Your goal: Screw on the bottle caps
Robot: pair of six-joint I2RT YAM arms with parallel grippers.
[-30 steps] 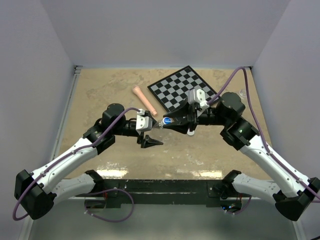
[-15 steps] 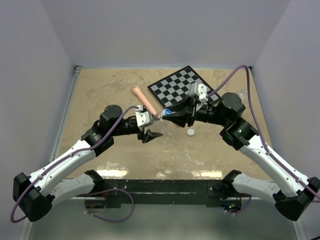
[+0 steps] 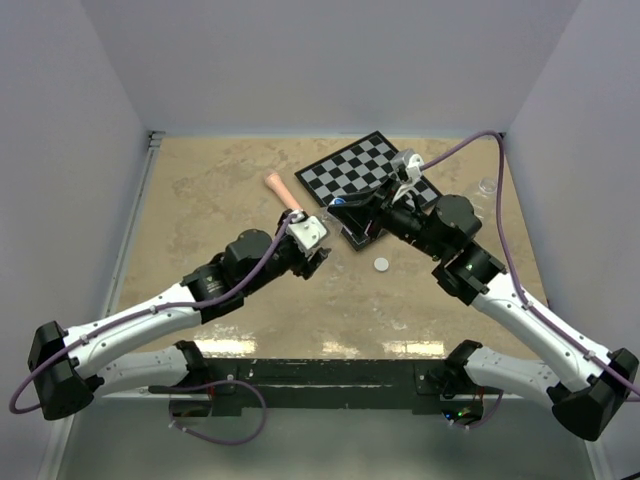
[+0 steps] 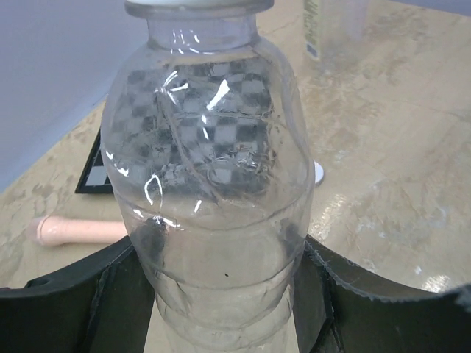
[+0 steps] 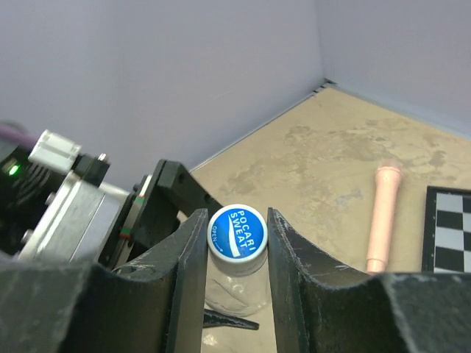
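While the left gripper [image 4: 221, 309] clamps its jaws on the ribbed body of a clear plastic bottle [image 4: 213, 169], the right gripper [image 5: 236, 222] pinches the blue Pocari Sweat cap [image 5: 237, 234] tight between its fingers, right at that bottle's mouth; whether the threads have caught I cannot tell. A plain white cap [image 3: 381, 264] lies on the tan table [image 3: 200, 200], just to the right of the left gripper. What looks like a second clear bottle [image 3: 487, 185] stands at the table's right edge, well apart. A pink stick [image 3: 285, 196] lies beside the checkerboard [image 3: 360, 170].
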